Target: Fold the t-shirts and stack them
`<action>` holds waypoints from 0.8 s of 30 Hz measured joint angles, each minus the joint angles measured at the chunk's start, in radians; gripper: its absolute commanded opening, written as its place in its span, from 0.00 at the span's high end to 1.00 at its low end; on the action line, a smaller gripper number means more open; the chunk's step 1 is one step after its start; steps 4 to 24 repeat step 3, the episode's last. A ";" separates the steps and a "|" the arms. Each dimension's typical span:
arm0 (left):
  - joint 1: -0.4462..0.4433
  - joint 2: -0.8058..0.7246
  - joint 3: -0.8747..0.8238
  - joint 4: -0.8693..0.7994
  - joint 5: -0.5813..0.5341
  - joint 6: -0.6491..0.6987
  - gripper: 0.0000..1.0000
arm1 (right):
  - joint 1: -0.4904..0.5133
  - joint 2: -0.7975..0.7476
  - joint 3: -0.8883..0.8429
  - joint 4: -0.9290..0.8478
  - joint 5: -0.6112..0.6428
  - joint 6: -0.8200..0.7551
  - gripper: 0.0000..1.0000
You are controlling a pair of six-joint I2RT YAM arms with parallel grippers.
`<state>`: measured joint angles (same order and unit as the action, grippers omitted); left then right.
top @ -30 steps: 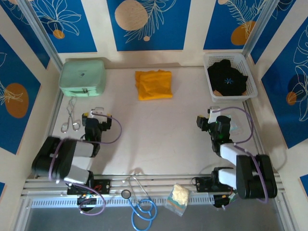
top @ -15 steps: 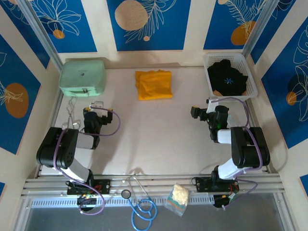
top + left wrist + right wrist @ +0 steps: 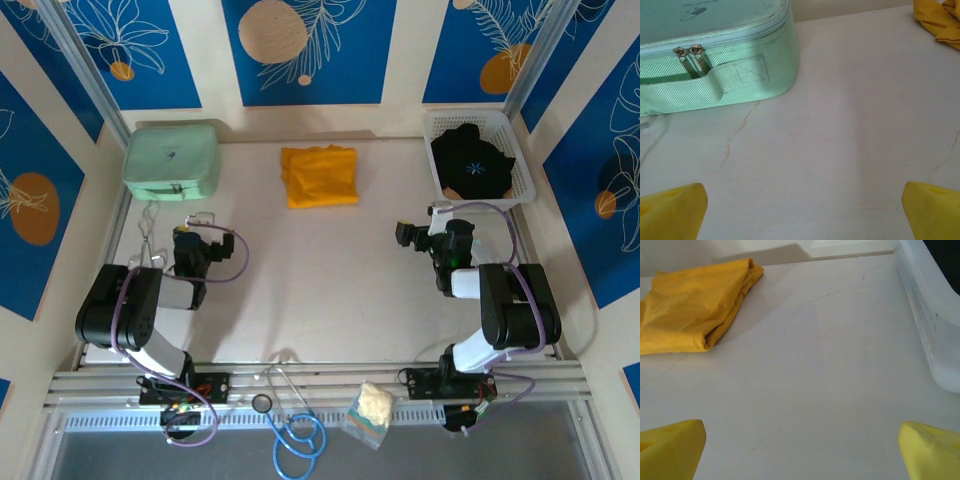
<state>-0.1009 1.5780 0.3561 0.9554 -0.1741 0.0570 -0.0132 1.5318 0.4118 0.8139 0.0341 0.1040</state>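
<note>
Soft orange shirt lies folded, black shirt crumpled; left pincer and right pincer gape wide.

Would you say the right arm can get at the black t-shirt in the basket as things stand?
Probably yes, from above: the black t-shirt lies uncovered in the open-topped basket just beyond the open, empty right end effector. The basket's wall bars a level approach, so lifting over seems needed.
</note>
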 measured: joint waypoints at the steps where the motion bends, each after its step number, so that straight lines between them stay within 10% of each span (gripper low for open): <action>1: 0.002 0.000 0.000 0.000 0.002 0.000 0.01 | 0.000 0.000 0.000 0.000 0.000 0.000 0.01; 24: 0.003 0.000 0.000 0.000 0.007 -0.003 0.01 | 0.000 0.000 0.000 0.000 0.001 0.000 0.01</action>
